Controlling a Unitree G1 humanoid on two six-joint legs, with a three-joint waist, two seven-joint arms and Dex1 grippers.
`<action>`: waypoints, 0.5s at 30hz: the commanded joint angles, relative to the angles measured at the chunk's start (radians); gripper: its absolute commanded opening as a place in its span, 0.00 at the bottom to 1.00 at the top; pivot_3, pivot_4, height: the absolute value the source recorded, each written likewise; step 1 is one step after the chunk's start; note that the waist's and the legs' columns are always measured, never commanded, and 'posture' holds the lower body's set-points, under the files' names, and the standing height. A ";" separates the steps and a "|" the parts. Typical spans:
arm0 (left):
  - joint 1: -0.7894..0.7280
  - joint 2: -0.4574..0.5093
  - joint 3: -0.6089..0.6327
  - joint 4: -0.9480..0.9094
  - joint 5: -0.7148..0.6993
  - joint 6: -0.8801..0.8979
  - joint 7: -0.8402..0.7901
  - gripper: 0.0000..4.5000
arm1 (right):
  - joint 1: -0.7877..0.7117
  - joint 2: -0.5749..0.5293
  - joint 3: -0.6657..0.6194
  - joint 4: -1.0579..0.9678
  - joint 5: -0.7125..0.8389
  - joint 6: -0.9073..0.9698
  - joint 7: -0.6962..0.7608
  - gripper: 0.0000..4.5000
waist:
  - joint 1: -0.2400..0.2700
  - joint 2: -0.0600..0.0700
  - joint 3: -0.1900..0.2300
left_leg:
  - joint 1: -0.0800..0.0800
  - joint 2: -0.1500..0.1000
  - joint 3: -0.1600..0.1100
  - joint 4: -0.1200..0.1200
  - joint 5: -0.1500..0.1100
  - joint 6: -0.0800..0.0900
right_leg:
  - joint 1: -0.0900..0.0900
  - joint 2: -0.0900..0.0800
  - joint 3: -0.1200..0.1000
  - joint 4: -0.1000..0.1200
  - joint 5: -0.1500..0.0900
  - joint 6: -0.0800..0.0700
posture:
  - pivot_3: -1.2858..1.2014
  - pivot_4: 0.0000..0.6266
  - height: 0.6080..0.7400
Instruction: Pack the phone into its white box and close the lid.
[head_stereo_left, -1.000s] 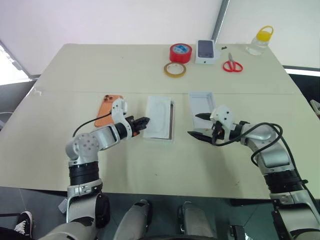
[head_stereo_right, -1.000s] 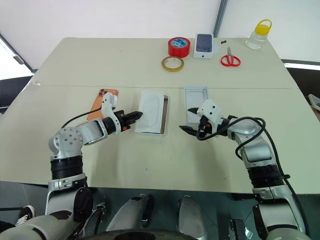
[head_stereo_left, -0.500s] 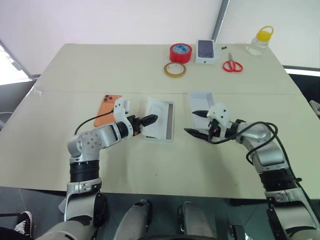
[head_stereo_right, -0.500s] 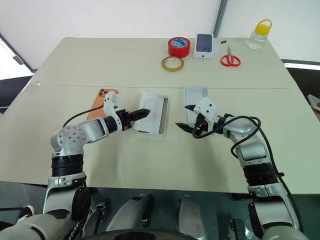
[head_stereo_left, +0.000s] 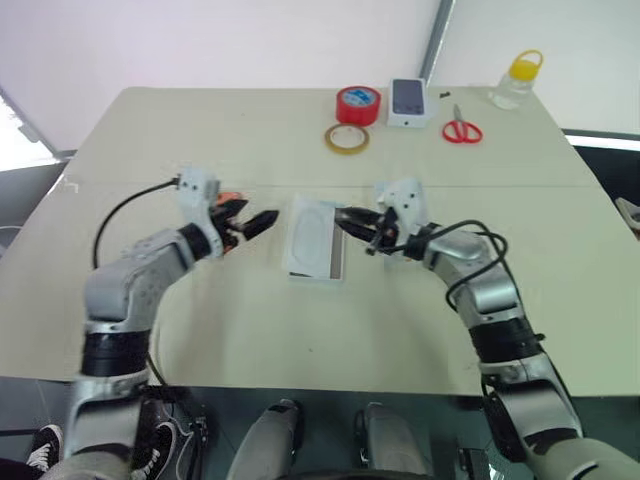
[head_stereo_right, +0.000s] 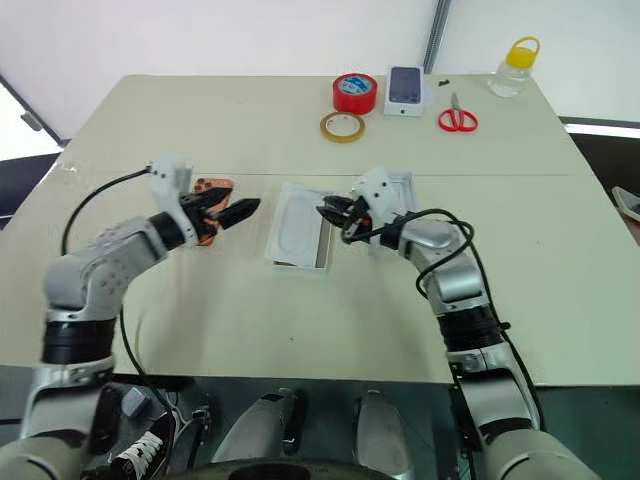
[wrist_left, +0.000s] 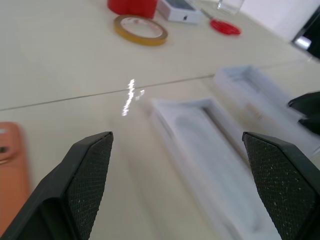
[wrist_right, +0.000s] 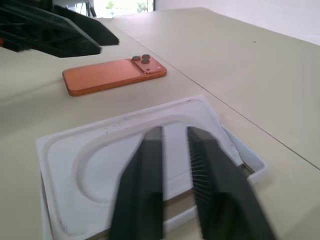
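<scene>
From the head view, the left gripper (head_stereo_left: 252, 222) hangs spread beside the phone (head_stereo_right: 212, 187) near the desk's left edge, while in the right wrist view the right gripper (wrist_right: 172, 137) hovers nearly closed over the white box (wrist_right: 250, 162); the phone looks rigid and slick, best pinched across its long edges.

Beige table (head_stereo_left: 250, 330) — phone (wrist_right: 114, 74), white box (head_stereo_left: 338, 247), perhaps lid (wrist_left: 260, 97).

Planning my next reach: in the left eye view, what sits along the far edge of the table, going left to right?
Yellow tape ring → red tape roll → small white box → red scissors → yellow-capped jar.
</scene>
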 joint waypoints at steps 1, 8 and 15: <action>0.041 0.054 0.018 0.007 0.053 -0.169 -0.119 0.97 | -0.069 0.027 0.079 0.007 -0.069 0.017 -0.019 0.01 | 0.004 0.000 0.000 | 0.000 0.000 0.000 0.000 0.000 0.000 | 0.000 0.000 0.000 0.000 0.000 0.000 | 0.52 0.24 1.00; 0.114 0.081 0.054 0.013 0.051 -0.308 -0.240 0.97 | -0.116 0.080 0.192 0.026 -0.175 0.093 -0.062 0.01 | 0.010 0.000 0.000 | -0.001 0.000 0.000 -0.002 0.000 0.000 | -0.003 0.000 0.001 0.000 0.000 0.000 | 0.52 0.24 1.00; 0.128 0.064 0.047 0.016 0.080 -0.334 -0.223 0.97 | -0.128 0.028 0.300 0.089 -0.300 0.029 -0.022 0.01 | 0.005 0.000 0.000 | -0.001 0.000 0.000 -0.003 0.000 0.000 | -0.004 0.000 0.001 0.001 0.000 0.000 | 0.52 0.24 1.00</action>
